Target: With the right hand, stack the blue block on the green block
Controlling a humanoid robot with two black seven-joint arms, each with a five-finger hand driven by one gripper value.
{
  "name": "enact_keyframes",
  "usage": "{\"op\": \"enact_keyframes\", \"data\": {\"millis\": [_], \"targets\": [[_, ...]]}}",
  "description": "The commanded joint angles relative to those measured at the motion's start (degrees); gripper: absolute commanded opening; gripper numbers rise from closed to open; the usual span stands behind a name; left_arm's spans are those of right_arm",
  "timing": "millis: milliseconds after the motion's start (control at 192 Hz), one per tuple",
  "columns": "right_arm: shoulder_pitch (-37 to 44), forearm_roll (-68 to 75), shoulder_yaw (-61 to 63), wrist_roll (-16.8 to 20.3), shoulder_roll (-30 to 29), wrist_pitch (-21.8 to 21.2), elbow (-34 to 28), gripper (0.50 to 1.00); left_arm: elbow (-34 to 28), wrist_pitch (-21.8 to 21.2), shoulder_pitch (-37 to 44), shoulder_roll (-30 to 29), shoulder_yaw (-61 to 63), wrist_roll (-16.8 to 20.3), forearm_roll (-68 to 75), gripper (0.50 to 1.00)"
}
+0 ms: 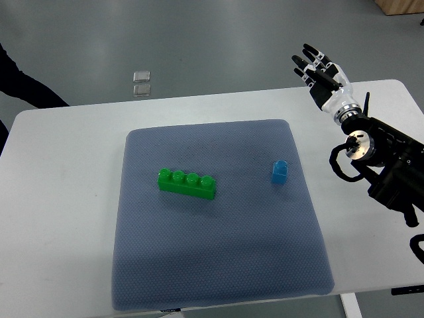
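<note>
A small blue block (279,172) stands on the right part of the grey mat (218,265). A long green block (187,183) with a row of studs lies near the mat's middle, left of the blue one. My right hand (317,70) is raised over the table's far right corner, well beyond the blue block. Its fingers (306,63) are spread and hold nothing. The right arm comes in from the right edge.
The mat lies on a white table (59,218). Two small clear squares (141,83) lie on the floor beyond the table's far edge. A dark sleeve of a person (20,83) shows at the upper left.
</note>
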State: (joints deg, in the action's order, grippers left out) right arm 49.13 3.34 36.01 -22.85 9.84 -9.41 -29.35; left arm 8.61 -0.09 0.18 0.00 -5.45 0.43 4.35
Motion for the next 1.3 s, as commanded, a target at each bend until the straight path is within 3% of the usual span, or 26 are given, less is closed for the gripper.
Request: {"op": "enact_keyframes", "data": {"millis": [0, 1295], "targets": [[0.0, 0.0, 0.0, 0.0, 0.0, 0.0, 0.0, 0.913, 0.0, 0.0, 0.0, 0.0, -0.1, 0.0, 0.0, 1.000], [0.2, 0.0, 0.0, -0.1, 0.2, 0.4, 0.2, 0.913, 0.1, -0.1, 0.4, 0.0, -0.1, -0.5, -0.3, 1.000]]}}
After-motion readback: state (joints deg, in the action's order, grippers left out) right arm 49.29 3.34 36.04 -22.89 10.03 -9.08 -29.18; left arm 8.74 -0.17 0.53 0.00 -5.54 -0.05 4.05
